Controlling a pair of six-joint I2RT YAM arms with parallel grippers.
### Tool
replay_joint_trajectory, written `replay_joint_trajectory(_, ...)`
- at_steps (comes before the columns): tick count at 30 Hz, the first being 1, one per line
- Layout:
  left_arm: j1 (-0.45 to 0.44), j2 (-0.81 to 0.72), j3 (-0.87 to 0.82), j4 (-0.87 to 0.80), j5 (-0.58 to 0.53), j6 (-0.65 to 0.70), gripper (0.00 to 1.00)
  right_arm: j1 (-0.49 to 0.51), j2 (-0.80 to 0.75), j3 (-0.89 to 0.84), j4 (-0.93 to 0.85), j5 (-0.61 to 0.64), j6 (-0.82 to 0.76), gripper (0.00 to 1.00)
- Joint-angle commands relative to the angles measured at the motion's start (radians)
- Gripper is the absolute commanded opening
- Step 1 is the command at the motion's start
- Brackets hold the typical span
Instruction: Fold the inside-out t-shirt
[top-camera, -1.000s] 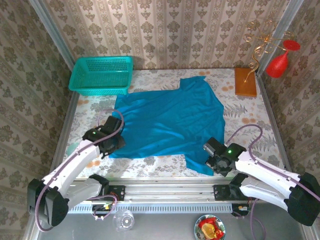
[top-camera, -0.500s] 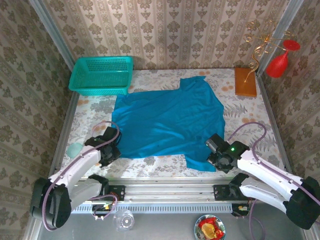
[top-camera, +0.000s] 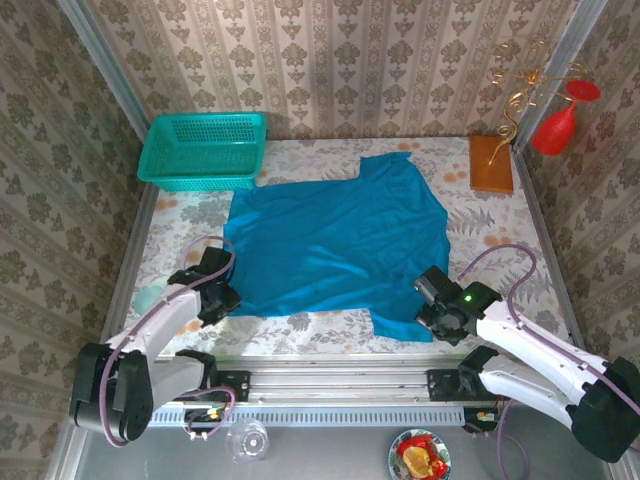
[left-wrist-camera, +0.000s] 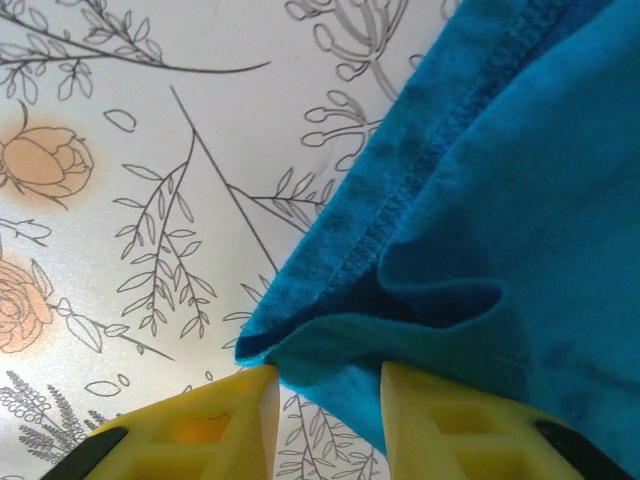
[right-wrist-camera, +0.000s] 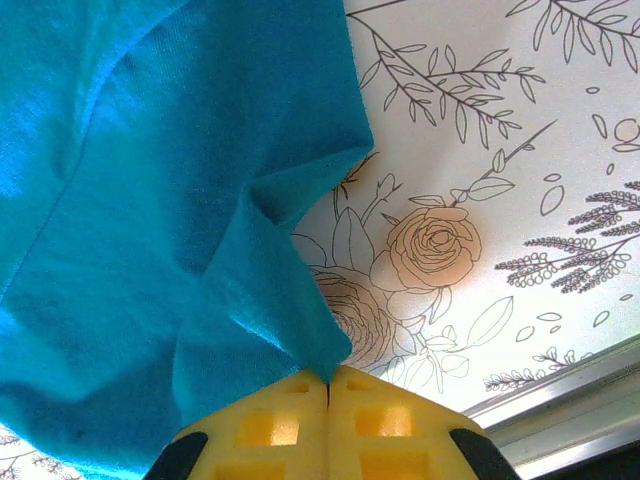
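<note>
While the inside-out t-shirt lies spread over the middle of the flowered table, we find a hand at each of its near corners. Our left hand sits at the near-left corner; its yellow fingers stand apart, released, and the folded tip of the hem reaches just into the gap between them. Our right hand is at the near-right corner, fingers clenched together on a peak of the teal cloth pinched at their tips. A turquoise basket stands just beside the shirt's far-left corner.
</note>
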Motion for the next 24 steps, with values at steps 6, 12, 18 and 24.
replay_joint_trajectory(6, 0.039, 0.007, -0.027, -0.007, -0.032, 0.032, 0.26, -0.006, -0.006, 0.014, -0.040, 0.021, -0.012, 0.00)
replay_joint_trajectory(12, 0.064, 0.018, -0.018, 0.029, 0.022, 0.058, 0.25, -0.006, -0.007, 0.014, -0.035, 0.021, -0.014, 0.00)
replay_joint_trajectory(18, 0.064, -0.017, 0.011, 0.018, 0.017, 0.057, 0.30, -0.006, -0.010, 0.018, -0.043, 0.025, -0.015, 0.00)
replay_joint_trajectory(24, 0.066, 0.032, 0.009, 0.032, 0.029, 0.059, 0.33, -0.006, -0.010, 0.021, -0.045, 0.024, -0.018, 0.00)
